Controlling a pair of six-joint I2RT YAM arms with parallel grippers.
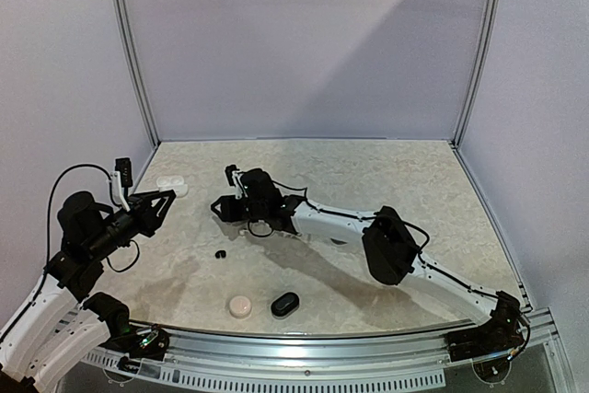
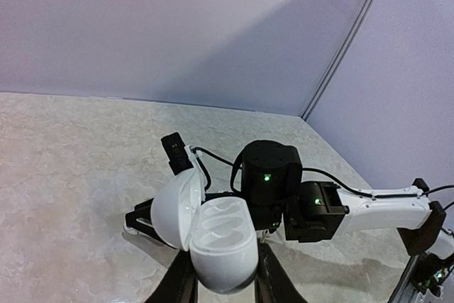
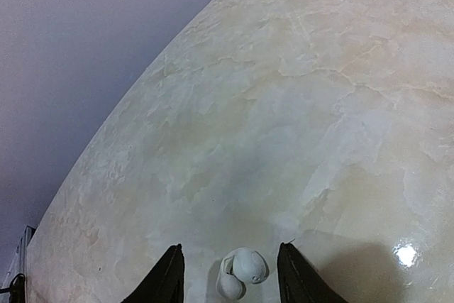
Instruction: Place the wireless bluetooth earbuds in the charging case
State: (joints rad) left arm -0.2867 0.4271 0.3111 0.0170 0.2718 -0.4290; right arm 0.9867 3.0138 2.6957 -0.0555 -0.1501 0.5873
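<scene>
My left gripper [image 2: 225,278] is shut on a white charging case [image 2: 216,235], held off the table with its lid hinged open to the left and its two moulded wells bare. From above, that case [image 1: 171,187] sits at the tip of the left gripper [image 1: 164,198] at mid-left. My right gripper [image 3: 230,278] is open and low over the table, its fingers either side of a white earbud [image 3: 242,272] with a gap on both sides. Seen from above, the right gripper [image 1: 224,209] is just right of the held case. A black earbud [image 1: 221,253] lies alone on the table.
A round beige case [image 1: 240,306] and a black case [image 1: 284,304] lie shut near the front edge. The right arm [image 1: 391,246] stretches across the table from the front right corner. Walls close off the back and both sides.
</scene>
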